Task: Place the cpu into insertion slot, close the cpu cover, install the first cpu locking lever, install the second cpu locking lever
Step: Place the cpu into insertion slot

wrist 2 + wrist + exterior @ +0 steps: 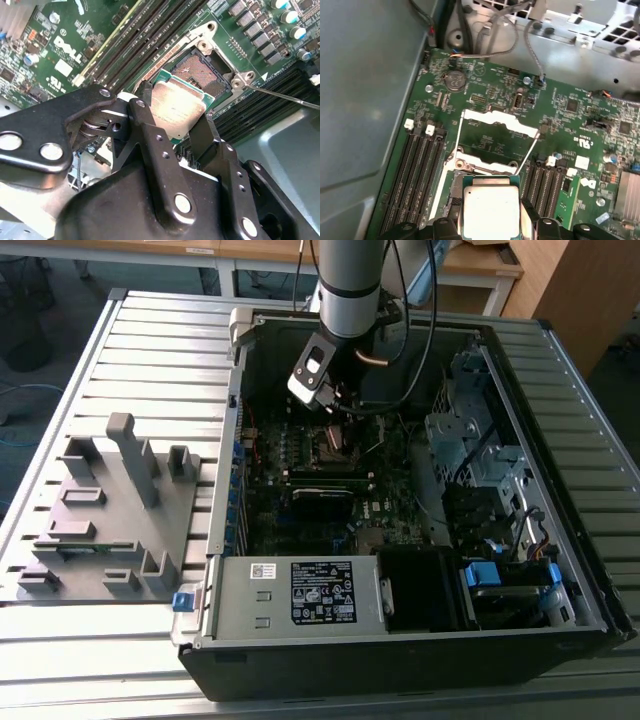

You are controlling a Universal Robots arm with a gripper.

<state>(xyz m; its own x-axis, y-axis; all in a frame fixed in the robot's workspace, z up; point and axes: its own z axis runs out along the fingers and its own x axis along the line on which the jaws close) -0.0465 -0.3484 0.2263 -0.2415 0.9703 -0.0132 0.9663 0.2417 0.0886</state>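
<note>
Cpu [177,105]: square chip with a dull silver top, clamped at two opposite edges by the black fingers [145,107] of the gripper [174,120]. It is held over the edge of the insertion slot [202,70]; contact cannot be told. Cpu cover [492,117]: swung open beside the slot. Location: green motherboard [485,85], inside the open computer case [350,670] on the slatted worktop [150,340].
</note>
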